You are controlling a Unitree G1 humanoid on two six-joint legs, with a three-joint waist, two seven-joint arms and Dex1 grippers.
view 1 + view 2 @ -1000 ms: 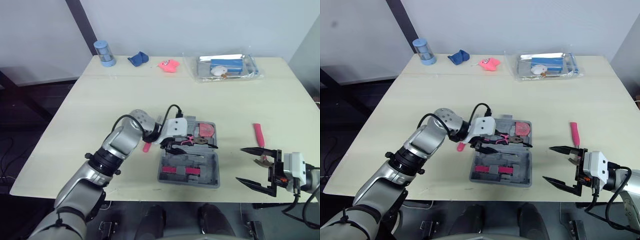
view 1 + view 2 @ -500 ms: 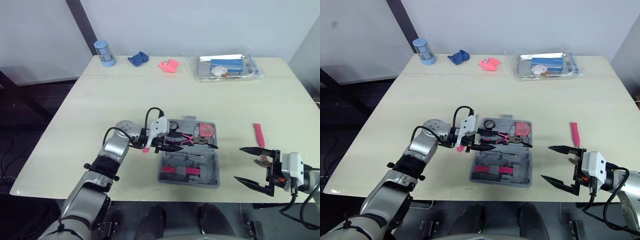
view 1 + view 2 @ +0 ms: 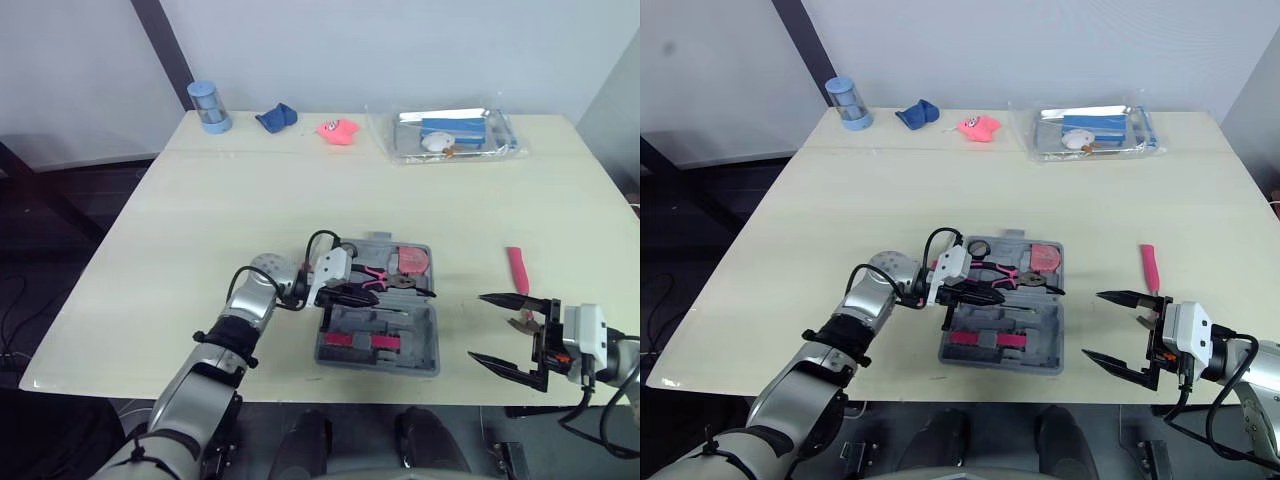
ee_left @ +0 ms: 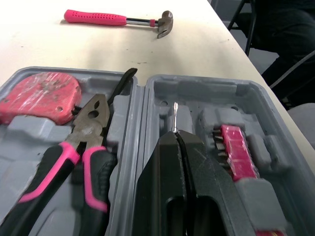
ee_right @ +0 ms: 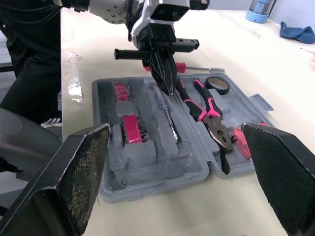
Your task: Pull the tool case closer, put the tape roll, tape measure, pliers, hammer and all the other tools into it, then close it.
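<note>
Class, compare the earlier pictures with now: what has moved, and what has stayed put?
The left claw drew back from over the pliers to the left edge of the tool case, then came in again, shut, above the screwdriver in it. Pliers, tool case, hammer and the open right claw stayed put.

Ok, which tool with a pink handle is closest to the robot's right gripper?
The hammer, lying on the table just beyond the open right gripper, outside the tool case. The pink-handled pliers lie inside the case, farther away.
</note>
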